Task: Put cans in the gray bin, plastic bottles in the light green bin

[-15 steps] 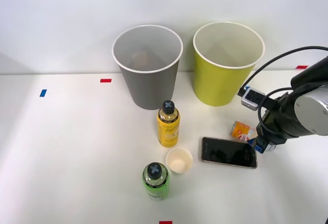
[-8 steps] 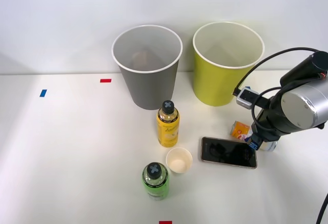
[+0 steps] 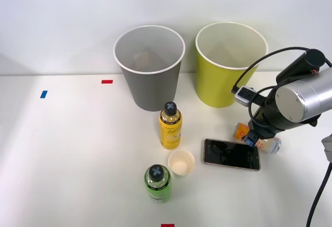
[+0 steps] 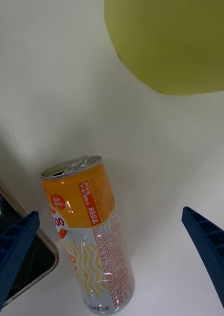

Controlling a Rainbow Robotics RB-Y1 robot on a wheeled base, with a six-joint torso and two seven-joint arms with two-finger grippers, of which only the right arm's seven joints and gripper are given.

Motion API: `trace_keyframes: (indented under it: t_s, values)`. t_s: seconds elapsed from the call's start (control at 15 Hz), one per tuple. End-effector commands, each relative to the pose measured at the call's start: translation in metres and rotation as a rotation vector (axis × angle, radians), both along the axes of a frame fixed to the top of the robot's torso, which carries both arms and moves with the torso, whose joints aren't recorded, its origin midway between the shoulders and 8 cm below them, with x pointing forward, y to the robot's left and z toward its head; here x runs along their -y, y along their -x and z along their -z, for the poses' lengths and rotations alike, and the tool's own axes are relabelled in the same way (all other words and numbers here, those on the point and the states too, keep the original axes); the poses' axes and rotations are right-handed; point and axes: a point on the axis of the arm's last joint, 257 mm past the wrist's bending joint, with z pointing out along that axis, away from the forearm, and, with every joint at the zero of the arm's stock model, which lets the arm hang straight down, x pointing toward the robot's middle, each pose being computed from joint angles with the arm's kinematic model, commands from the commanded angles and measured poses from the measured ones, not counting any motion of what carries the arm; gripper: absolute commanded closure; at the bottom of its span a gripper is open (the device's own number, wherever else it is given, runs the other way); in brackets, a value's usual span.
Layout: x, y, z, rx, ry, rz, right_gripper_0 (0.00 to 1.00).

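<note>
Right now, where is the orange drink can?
In the front view the can lies on its side on the table's right part, just behind the black smartphone and in front of the yellow-green bin, under the open right claw.

The right arm is bent downward at the wrist, its tool (image 4: 112, 266) held low with both fingers (image 4: 13, 256) spread wide.

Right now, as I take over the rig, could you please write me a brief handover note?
Right gripper: open, fingers either side of the can, not closed on it.
Can lies on its side on the table, beside the black phone, in front of the light green bin.
Yellow bottle and green bottle stand upright in front of the gray bin.
Done: nothing binned, as far as visible.
Left: can to gray, both bottles to light green.
</note>
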Motion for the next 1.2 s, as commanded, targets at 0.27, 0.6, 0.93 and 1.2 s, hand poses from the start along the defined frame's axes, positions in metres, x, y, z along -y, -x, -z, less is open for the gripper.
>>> trace_keyframes:
  t_s: [0.27, 0.6, 0.93, 1.2]
  values:
    - [-0.006, -0.006, 0.014, -0.002, 0.018, 0.003, 0.00]
    - [-0.007, -0.006, 0.015, -0.003, 0.012, 0.014, 0.00]
    - [-0.006, -0.008, 0.015, 0.008, 0.023, 0.029, 0.00]
    - [0.000, -0.014, 0.027, -0.007, 0.019, 0.046, 0.00]
